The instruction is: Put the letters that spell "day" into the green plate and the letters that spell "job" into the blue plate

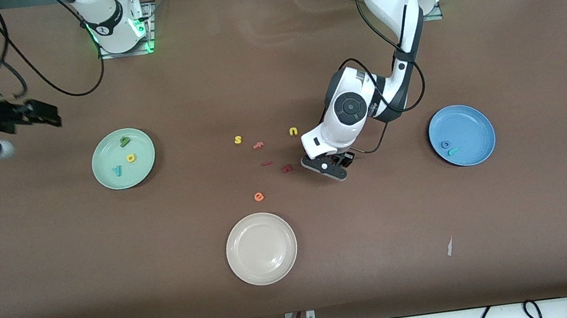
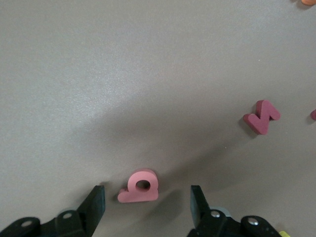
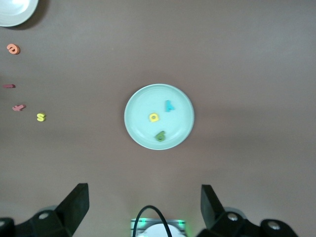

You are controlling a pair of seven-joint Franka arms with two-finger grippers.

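Brown table: left gripper (image 2: 147,205) fingers spread around the salmon-red "b" (image 2: 140,186); right gripper (image 3: 143,205) is moving, fingers released.

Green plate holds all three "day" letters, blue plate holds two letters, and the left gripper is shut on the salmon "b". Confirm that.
Not quite: in the left wrist view the left gripper is open, its fingers either side of the salmon "b", which lies on the table. The rest stands.

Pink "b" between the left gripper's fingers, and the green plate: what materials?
Pink "b": looks like foam, matte, thick flat-cut slab with square edges. Green plate: probably plastic or glazed ceramic, smooth pale mint with a soft sheen; can't tell which. Left gripper straddles the "b", open.
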